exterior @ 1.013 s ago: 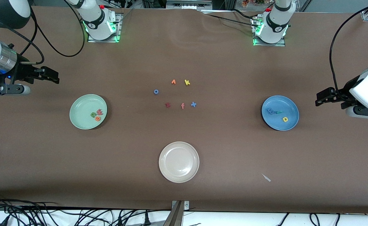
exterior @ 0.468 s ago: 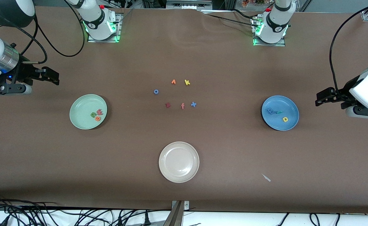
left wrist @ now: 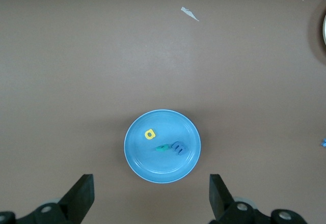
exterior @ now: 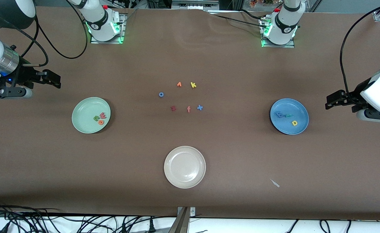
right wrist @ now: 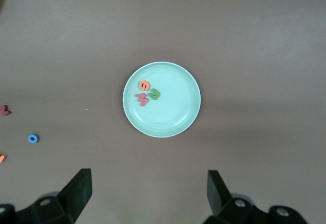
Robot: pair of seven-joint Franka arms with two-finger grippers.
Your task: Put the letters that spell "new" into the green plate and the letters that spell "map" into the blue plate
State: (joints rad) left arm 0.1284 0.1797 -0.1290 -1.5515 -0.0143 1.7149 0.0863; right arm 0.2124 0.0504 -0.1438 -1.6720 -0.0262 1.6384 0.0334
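The green plate holds the green n, the orange e and the pinkish w. The right wrist view shows that plate with all three letters in it. My right gripper hangs open and empty over bare table beside it, toward the right arm's end. The blue plate holds the light blue m, the teal p and the yellow a. My left gripper hangs open and empty over the table beside it. In the left wrist view the plate lies between the spread fingers.
A cream-white plate sits nearer the front camera at mid-table. Loose letters lie in the middle: blue o, orange v-shape, yellow k, dark red z, an f, blue x. A white scrap lies near the front edge.
The right arm has shifted very slightly at its end of the table. The left arm, both plates and all letters stay as they were.
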